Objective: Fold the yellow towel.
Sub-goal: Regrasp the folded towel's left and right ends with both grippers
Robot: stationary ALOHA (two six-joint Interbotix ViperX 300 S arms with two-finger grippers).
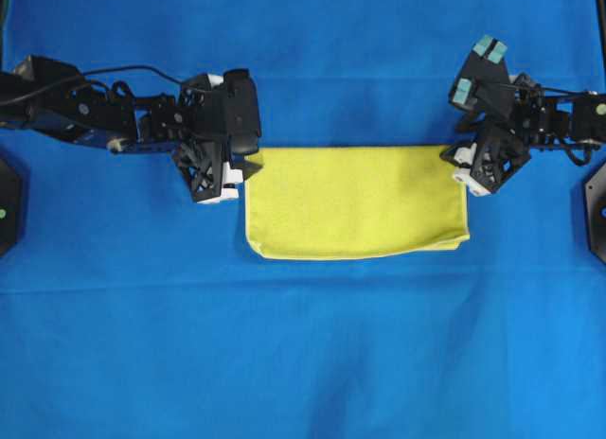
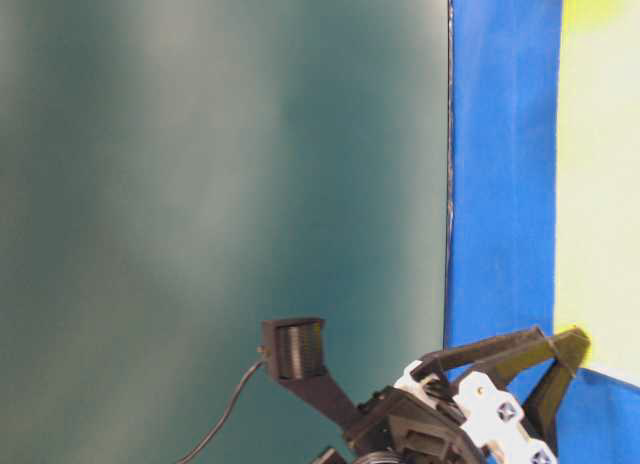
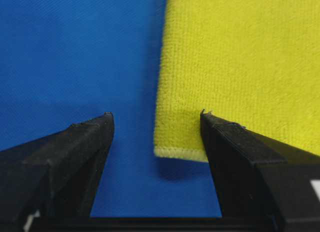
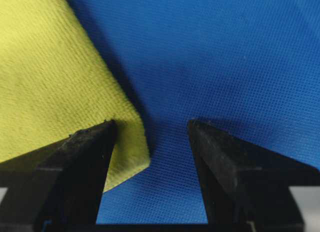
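Overhead view: bright, even light, saturated large blue cloth backdrop (image 1: 303,363), darker creases below the bright yellow microfibre towel (image 1: 355,201). Both wrist views sharp on weave, soft shadow just beside the towel's edge. Table-level view blurred: towel overexposed, pale glare streaks on the teal wall left of it.

blue cloth surface (image 1: 303,363), folded yellow towel (image 1: 355,202) lying flat on it

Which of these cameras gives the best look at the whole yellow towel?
The overhead view: the yellow towel shows complete there, a flat rectangle on the blue cloth between both arms. Each wrist camera catches only one corner between open gripper fingers, and the table-level view shows just a blurred yellow strip at its right edge.
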